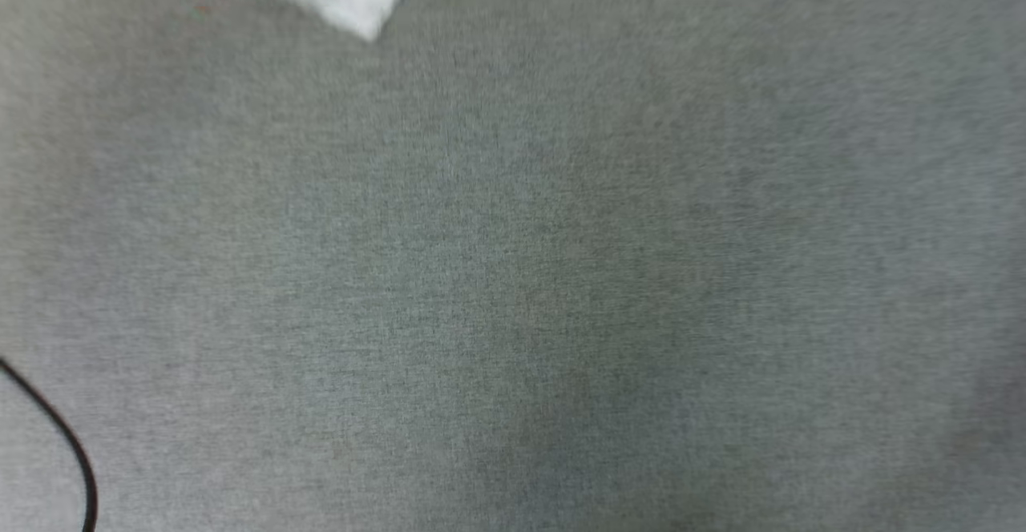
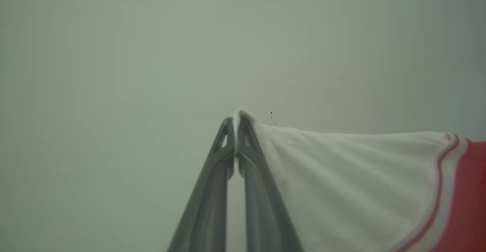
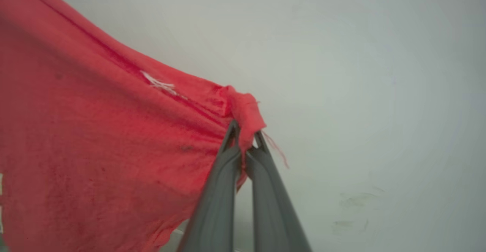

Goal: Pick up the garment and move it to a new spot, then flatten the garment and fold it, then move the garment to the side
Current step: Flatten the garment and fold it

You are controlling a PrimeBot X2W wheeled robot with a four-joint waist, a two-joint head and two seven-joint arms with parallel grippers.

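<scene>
The left claw (image 2: 236, 120) is clamped on the garment (image 2: 471, 199), its two dark fingers (image 2: 210, 199) pressed together over a small fold at the edge of the white sleeve (image 2: 341, 180). From that pinch the sleeve spreads away to one side, ending at the red and white striped trim (image 2: 442, 191), and red cloth starts just past it. On the other side of the fingers there is plain pale grey background, all of it blurred and open.

The right claw (image 3: 246, 130) is likewise shut on the garment, gripping a bunched corner of the red body. The red cloth stretches taut away from the corner to the far side of that view. A loose red thread (image 3: 277, 149) dangles just beside the grip. Beyond the corner the background is pale, with a few faint smudges (image 3: 351, 214) well away from the cloth.

The head view adds what the wrist views lack: a wide grey cloth-like surface (image 1: 561, 276), seen soft and blurred. A red and white tip of the garment pokes in at its top edge. Well apart from the garment, at the opposite corner, curves a thin black cable (image 1: 68, 444).
</scene>
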